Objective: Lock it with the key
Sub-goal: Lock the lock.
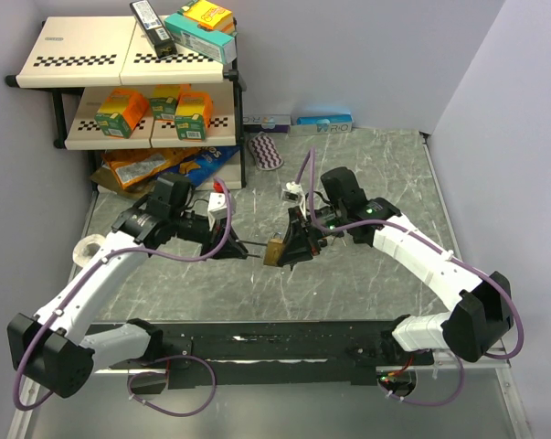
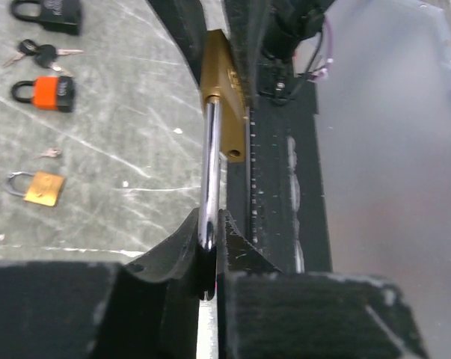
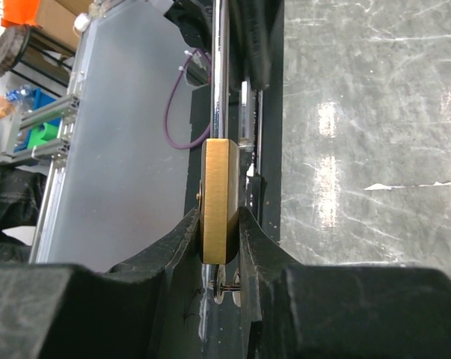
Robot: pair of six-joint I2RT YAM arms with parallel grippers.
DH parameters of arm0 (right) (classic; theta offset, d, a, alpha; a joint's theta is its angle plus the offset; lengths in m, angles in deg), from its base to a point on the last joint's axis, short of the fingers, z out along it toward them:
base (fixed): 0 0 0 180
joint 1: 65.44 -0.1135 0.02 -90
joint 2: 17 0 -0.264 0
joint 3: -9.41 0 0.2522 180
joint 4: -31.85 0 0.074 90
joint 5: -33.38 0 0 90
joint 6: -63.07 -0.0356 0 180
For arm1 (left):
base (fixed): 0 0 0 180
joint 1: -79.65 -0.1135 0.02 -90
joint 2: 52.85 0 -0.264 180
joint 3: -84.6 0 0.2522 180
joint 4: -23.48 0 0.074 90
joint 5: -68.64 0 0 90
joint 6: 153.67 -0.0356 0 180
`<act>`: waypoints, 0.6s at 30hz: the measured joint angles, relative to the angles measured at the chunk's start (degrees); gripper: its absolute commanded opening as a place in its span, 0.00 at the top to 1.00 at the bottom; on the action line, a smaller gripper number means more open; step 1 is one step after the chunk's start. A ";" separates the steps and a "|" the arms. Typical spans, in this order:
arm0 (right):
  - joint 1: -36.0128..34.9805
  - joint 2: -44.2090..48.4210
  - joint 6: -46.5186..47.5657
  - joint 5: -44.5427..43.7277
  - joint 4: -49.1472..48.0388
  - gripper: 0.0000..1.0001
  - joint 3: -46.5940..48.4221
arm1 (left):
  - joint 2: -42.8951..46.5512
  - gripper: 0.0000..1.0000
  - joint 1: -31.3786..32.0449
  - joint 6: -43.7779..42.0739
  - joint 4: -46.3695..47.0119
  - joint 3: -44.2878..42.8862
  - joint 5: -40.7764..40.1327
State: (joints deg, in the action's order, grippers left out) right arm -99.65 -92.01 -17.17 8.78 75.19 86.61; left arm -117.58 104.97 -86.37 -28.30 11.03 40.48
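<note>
The left claw (image 2: 210,241) pinches the steel shackle (image 2: 209,164) of the brass padlock (image 2: 225,90).

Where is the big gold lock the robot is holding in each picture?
Top view: the lock is in the middle, between the two arms.
Left wrist: the lock is at the upper middle, its silver loop running down into the left fingers.
Right wrist: the lock is in the centre, pinched between the right fingers.
Shared landmark: the grey marble table.
</note>
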 measured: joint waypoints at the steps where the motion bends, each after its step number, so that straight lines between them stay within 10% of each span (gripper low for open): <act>1: 0.02 0.00 0.39 -0.13 0.20 1.00 0.02 | -0.17 0.95 0.13 0.00 -0.50 0.00 0.68; 18: -1.03 -0.07 4.00 -3.02 7.87 1.00 2.38 | -2.08 0.99 3.67 17.62 5.68 1.99 2.75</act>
State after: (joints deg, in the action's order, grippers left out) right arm -100.68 -92.07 -13.17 5.77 83.06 88.99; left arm -119.66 108.64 -68.75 -22.62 13.01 43.24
